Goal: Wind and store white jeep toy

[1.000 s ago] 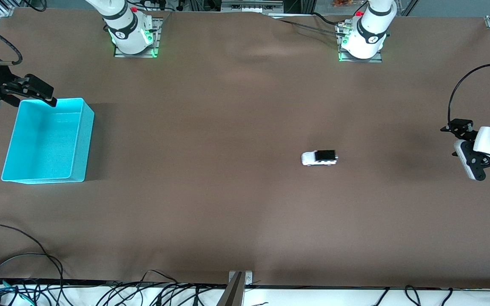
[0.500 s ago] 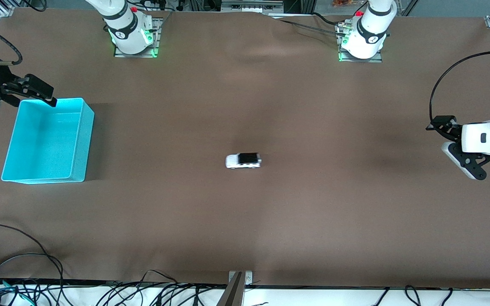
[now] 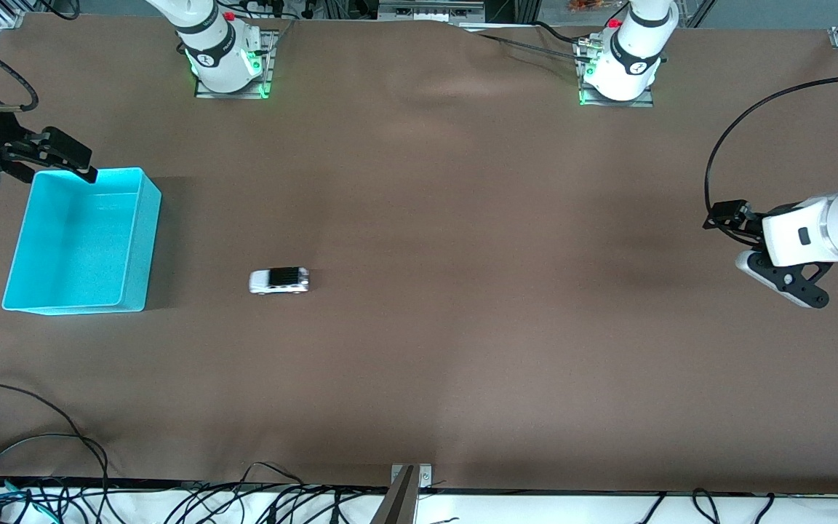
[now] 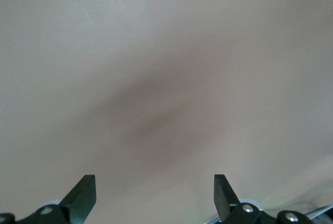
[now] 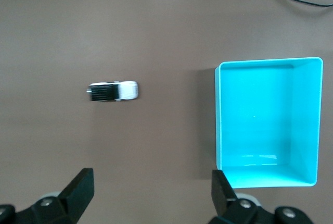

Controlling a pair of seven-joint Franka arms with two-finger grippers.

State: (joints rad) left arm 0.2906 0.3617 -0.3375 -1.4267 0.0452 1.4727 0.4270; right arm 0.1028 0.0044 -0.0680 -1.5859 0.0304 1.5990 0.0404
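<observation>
White jeep toy (image 3: 279, 280) on the brown tabletop (image 3: 448, 364), wheels down, near the cyan bin (image 3: 139, 240) toward the right arm's end, apart from it. Right end effector (image 3: 62, 156) over the bin's rim, fingers spread, empty. Left end effector (image 3: 753, 244) over bare tabletop at the left arm's end, fingers spread, empty.

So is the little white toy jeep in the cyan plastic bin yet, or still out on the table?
Out: the white jeep toy stands on the brown table beside the empty cyan bin.
</observation>
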